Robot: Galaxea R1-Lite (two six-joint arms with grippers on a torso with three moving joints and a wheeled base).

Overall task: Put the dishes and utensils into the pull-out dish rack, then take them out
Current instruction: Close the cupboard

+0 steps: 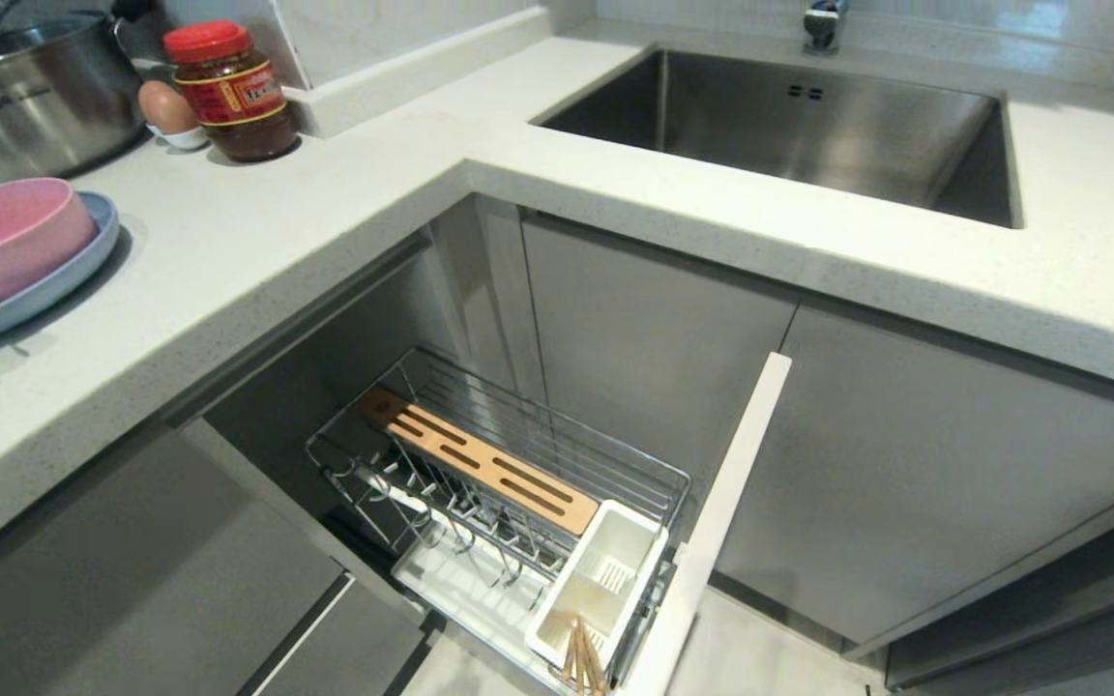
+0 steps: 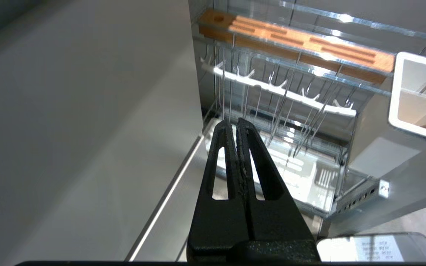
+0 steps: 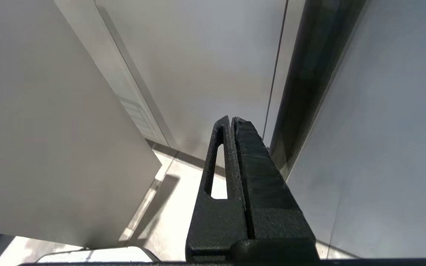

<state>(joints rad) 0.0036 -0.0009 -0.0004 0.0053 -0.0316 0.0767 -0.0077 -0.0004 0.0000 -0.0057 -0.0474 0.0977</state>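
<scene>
Two grippers are visible, each only in its own wrist view, and neither appears in the head view. Left gripper (image 2: 236, 123): fingers pressed together along their full length, nothing held; they hang low beside a grey cabinet front, with the pull-out dish rack (image 1: 509, 503) just beyond the fingertips. Ahead of those fingertips stand the chrome plate prongs (image 2: 290, 122), then the slotted wooden strip (image 2: 298, 44) farther off; the white utensil cup (image 2: 416, 96) sits off to one side of the fingers, well apart from them. Right gripper (image 3: 232, 120): fingers likewise closed tight and empty, pointing at plain grey cabinet doors, with the rack's narrow white front panel (image 3: 50, 129) to one side. Rack status: drawn out below the desk (image 1: 325, 203), prongs bare, chopsticks (image 1: 581, 657) standing in the utensil cup's near compartment. Dishes: pink bowl (image 1: 1, 237) resting on the light-blue plate (image 1: 64, 275) on the desk, far from both sets of fingers. Fork: not discernible. A steel sink (image 1: 808, 126), steel pot (image 1: 30, 97), egg (image 1: 165, 106) and red-lidded jar (image 1: 233, 92) also occupy the desk area.
</scene>
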